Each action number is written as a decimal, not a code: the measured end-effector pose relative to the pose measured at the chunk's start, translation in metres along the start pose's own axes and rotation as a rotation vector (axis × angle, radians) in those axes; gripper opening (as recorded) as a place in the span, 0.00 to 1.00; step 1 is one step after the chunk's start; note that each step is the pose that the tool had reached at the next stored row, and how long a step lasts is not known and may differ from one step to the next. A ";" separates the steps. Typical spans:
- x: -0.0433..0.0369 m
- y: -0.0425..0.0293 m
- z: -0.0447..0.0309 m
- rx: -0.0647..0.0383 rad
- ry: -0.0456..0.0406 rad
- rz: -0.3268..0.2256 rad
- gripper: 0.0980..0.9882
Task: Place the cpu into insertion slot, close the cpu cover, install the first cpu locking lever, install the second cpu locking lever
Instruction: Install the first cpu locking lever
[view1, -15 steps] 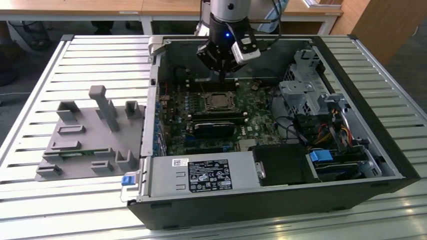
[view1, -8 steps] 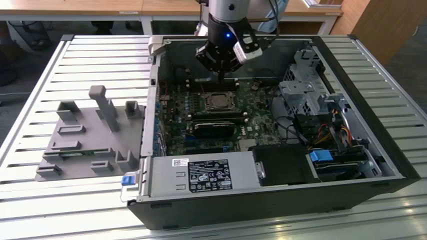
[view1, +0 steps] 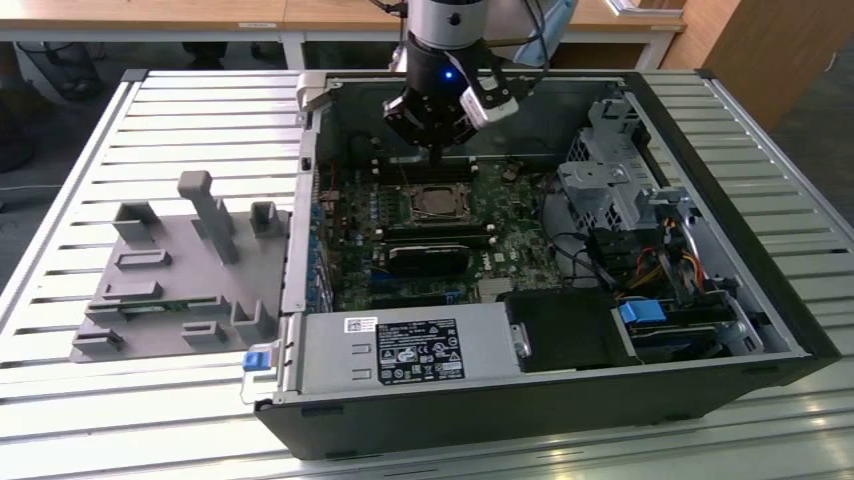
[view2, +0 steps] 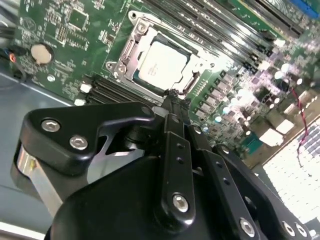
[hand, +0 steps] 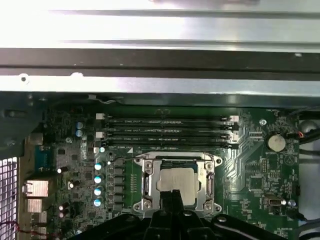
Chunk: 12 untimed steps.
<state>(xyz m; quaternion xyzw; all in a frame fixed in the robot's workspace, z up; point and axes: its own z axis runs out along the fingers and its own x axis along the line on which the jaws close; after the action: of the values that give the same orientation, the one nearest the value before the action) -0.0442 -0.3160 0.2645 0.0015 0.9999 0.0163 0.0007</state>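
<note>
Inside the open computer case, your gripper hangs low over the green board. In both wrist views its fingertips are drawn tight together and nothing shows between them. The tips hover above the insertion slot.

The cpu lies flat in that slot, silvery top up. The cpu cover looks folded down around it, with the chip showing through the cut-out. A thin wire lever ends just beside the fingertips in the second wrist view. You cannot tell from here whether either lever is latched under its catch.

The risks, as a judgement from this position:
- **Slipping off the lever.** The lever is thin, rounded wire. A narrow clenched tip pushing it could slide off and strike the board or the row of capacitors near the slot.
- **Spring-back.** If the lever springs up before it hooks, the cover may lift with it.
- **Unseated chip.** If the chip is not fully settled, clamping the cover down could load it unevenly and harm the contacts beneath.
- **Side clearance.** The memory slots run close along one side of the slot, so a sideways sweep there has little room.
</note>
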 end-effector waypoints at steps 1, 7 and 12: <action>0.0024 -0.0001 0.0005 0.000 -0.0002 -0.002 0.01; 0.0247 -0.0002 0.0026 0.001 -0.0083 -0.002 0.01; 0.0398 0.0019 0.0038 0.021 -0.0174 -0.002 0.01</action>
<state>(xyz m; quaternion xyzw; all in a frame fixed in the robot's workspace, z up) -0.0839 -0.3139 0.2606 0.0006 0.9999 0.0058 0.0094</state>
